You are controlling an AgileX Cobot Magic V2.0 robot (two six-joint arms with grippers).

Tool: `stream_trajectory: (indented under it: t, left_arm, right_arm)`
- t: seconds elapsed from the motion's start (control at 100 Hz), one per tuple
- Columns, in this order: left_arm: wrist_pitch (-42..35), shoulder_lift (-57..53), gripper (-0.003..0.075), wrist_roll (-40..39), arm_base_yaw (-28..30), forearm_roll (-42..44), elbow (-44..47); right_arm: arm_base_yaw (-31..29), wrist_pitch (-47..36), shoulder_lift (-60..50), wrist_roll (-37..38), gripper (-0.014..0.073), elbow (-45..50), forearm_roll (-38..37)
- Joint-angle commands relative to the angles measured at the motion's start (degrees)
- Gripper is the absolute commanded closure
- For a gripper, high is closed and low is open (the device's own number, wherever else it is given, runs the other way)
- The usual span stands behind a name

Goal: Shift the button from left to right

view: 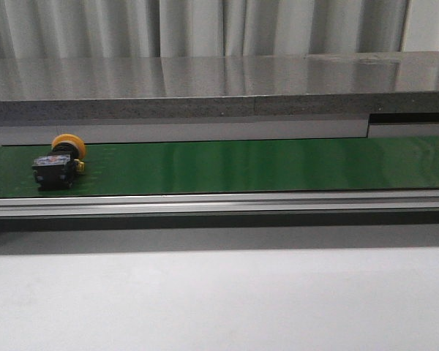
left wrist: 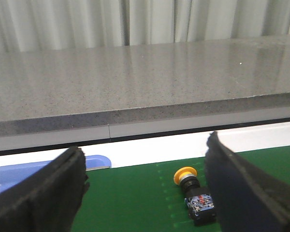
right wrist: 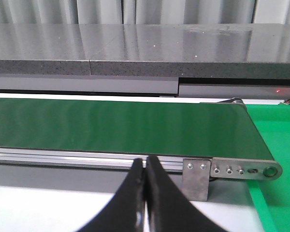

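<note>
A: Where is the button [view: 58,162] located?
B: It is laid on its side at the left end of the green belt [view: 263,165], yellow cap turned toward the far wall, black body toward the near rail [view: 219,204]

A: Left tool [left wrist: 145,193]?
B: Spread wide, nothing held. The button is seen between the fingers, nearer one of them, not touched. A grasp is judged to be lined up

A: Right tool [right wrist: 145,193]?
B: Fingers pressed together, nothing gripped, kept in front of the belt, likely parked out of the way
</note>
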Motion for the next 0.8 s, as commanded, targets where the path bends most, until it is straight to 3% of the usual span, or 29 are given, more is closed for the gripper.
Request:
stream_trajectory:
  t: [0.0,0.34,0.43,0.56,0.79]
  left_arm:
    - [-4.70,-3.02,0.0218,-0.16,-0.51,-0.49,0.37]
    - [-4.71,-6.66,0.0219,-0.16,-0.51,-0.49,2.77]
    - [-4.71,-6.66,0.0250,-0.16,-0.51,-0.49,2.77]
    - [-4.71,-6.66,0.0370,-0.16,-0.51,-0.49,2.77]
    - [-4.71,-6.66,0.0727,-0.16,-0.51,-0.49,2.77]
  right_arm:
    - [-0.06,-4.62,-1.18,-0.06,0.0662,-0.87,-0.34]
    - [-0.06,-4.62,-1.18,-0.06,0.0662,-0.87,-0.34]
    - [-0.06,-4.62,-1.18,-0.06,0.0662,-0.87,-0.34]
    - [-0.06,-4.62,-1.18,-0.06,0.0662,-0.87,-0.34]
    - [-0.06,-4.62,-1.18,-0.06,0.0662,-0.87,-0.34]
